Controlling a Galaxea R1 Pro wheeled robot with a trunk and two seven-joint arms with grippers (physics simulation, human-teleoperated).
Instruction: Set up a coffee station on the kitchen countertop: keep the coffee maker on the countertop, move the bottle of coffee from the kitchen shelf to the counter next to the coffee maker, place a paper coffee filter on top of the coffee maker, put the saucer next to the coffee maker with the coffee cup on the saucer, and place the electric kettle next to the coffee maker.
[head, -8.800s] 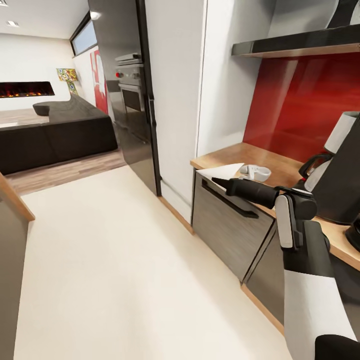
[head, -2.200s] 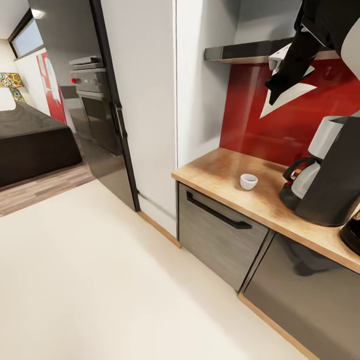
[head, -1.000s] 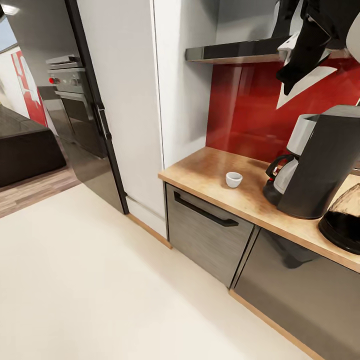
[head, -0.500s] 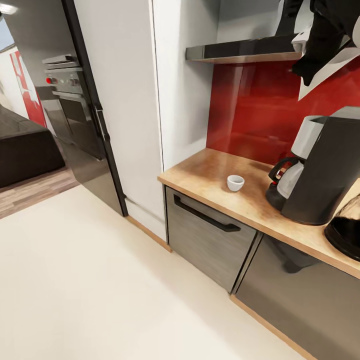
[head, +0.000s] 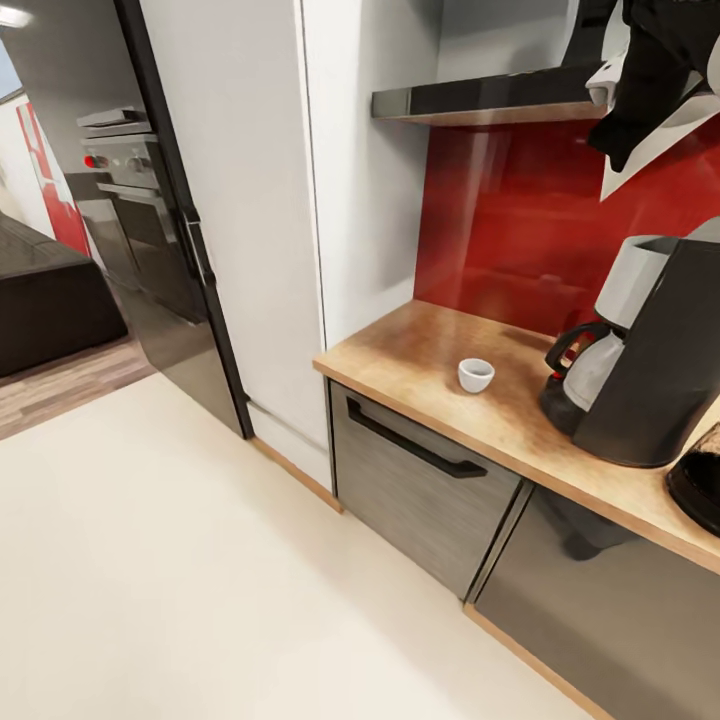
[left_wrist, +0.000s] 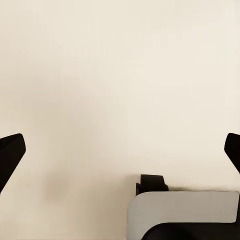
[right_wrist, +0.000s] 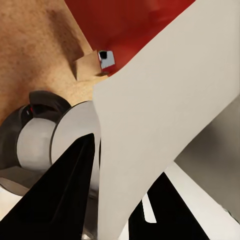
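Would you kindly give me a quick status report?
Right end effector shut on paper coffee filter, raised above coffee maker. Left end effector open, empty. Coffee cup alone on countertop.

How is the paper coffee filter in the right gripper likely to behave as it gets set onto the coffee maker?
The paper coffee filter looks thin and sheet-like, so probably light and floppy. Pinched at one edge by the right gripper, it may flex or slide off the coffee maker.
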